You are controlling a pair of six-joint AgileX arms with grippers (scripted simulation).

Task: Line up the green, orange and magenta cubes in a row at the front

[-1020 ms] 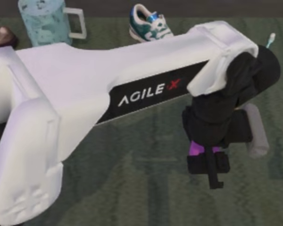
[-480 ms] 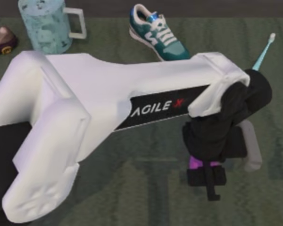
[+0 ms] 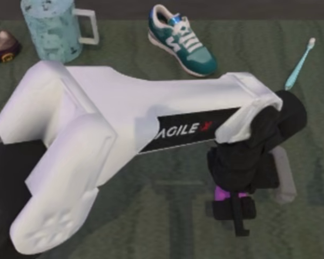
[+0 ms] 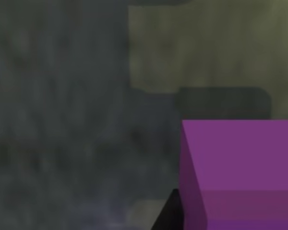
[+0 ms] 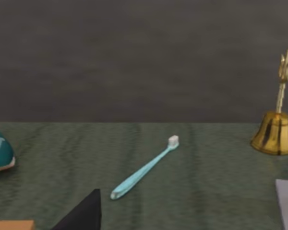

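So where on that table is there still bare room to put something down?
Bare cloth shows between the teal sneaker and the toothbrush, and along the front edge beside the left gripper holding the magenta cube. The back left is crowded by the mug.

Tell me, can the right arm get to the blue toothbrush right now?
Probably yes. In the right wrist view the toothbrush lies flat on the table with bare cloth all around it, and nothing stands between the camera and it. The left arm's gripper is busy elsewhere.

Open table point(image 3: 167, 216) at front; mug point(image 3: 51, 27), sneaker point(image 3: 182, 41), toothbrush point(image 3: 299, 63) along the back.
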